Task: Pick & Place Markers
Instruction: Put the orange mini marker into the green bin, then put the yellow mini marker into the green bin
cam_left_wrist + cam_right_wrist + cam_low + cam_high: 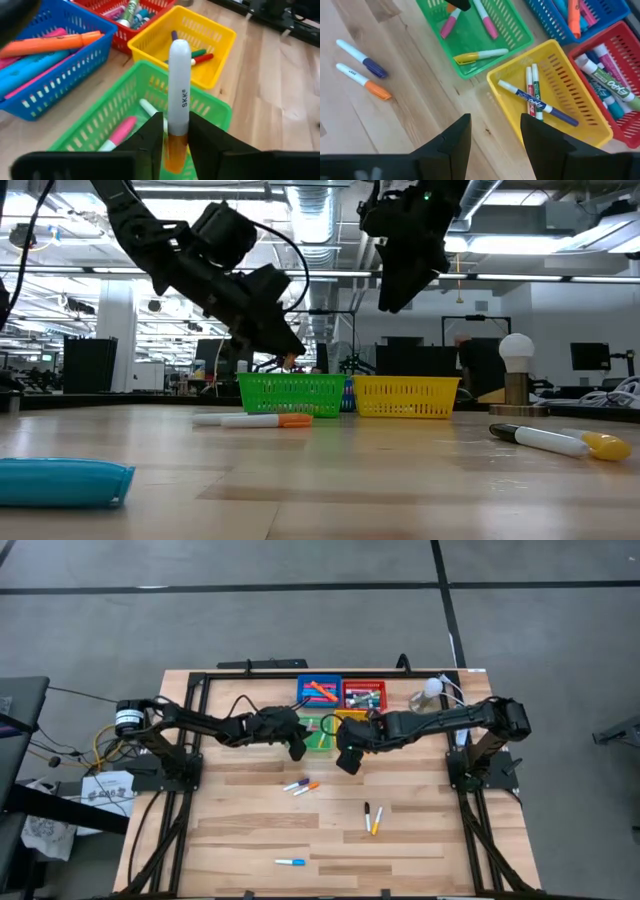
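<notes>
Your desk [250,840] is pale wood planks. Four slotted plastic trays sit at its far edge, blue [318,690], red [365,694], green [318,735], yellow [352,718]. Your left gripper [170,145] hangs over the green one – fingers clamped on an orange-capped white marker [178,100], upright. Your right gripper [492,135] hovers beside the yellow tray, fingers apart, nothing between them. Loose markers [300,785] – thin, capped – lie mid-desk and toward the near edge.

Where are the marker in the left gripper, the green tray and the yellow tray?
marker [178,95], left wrist view, white barrel.
green tray [95,122], left wrist view, near side wall.
yellow tray [580,131], right wrist view, bare floor.
</notes>
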